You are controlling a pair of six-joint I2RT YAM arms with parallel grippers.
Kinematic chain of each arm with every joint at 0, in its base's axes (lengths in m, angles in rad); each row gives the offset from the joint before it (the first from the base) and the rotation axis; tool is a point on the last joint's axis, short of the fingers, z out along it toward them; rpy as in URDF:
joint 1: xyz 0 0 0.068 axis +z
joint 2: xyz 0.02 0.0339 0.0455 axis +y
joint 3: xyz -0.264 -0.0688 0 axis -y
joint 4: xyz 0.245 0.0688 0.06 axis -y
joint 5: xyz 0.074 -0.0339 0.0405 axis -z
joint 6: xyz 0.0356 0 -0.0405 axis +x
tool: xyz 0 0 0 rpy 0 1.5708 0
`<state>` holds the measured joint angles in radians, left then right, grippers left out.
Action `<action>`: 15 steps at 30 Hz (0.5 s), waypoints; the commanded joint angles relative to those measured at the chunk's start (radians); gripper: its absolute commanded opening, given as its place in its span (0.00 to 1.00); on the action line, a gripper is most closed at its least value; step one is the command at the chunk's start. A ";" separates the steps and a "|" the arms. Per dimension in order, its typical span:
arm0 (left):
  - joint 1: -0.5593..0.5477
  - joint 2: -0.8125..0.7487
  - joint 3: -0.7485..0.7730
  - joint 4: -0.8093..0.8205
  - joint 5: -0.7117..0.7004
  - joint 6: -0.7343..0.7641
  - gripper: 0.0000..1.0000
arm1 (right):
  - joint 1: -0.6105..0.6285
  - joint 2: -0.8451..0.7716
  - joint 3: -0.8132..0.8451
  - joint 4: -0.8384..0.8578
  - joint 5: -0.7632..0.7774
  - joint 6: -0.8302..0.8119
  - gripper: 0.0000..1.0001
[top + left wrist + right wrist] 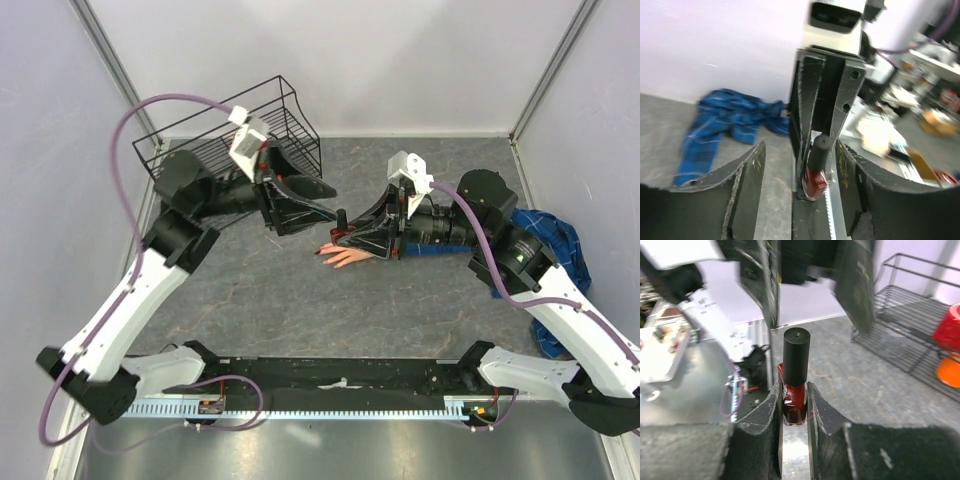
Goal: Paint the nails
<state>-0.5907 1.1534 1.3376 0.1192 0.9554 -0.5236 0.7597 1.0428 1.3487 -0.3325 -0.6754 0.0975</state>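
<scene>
A small bottle (794,402) of dark red polish with a tall black cap (796,354) stands upright between my right gripper's (793,390) jaws, which are shut on its glass body. My left gripper (800,147) is open, its fingers (746,182) apart on either side of the bottle (815,175) and not touching the cap. In the top view both grippers meet mid-table, left (328,205) and right (341,232). Just in front of them lies the peach fake hand (347,258); the nails (320,251) at its fingertips are tiny, and only one is dark.
A black wire rack (240,130) stands at the back left, behind my left arm. A red and orange object (949,342) sits by the rack (910,315). The hand's blue plaid cuff (555,240) trails off to the right under my right arm.
</scene>
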 commanded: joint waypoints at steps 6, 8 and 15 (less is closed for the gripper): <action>-0.139 -0.116 -0.006 -0.296 -0.627 0.119 0.61 | 0.007 0.036 0.079 -0.048 0.267 -0.059 0.00; -0.172 -0.104 0.000 -0.308 -0.667 0.146 0.58 | 0.007 0.042 0.081 -0.054 0.284 -0.059 0.00; -0.257 -0.046 0.038 -0.319 -0.742 0.200 0.47 | 0.007 0.043 0.084 -0.059 0.306 -0.061 0.00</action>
<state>-0.8188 1.0794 1.3361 -0.1764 0.3168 -0.4046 0.7639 1.0966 1.3865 -0.4088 -0.4088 0.0502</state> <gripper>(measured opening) 0.527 0.247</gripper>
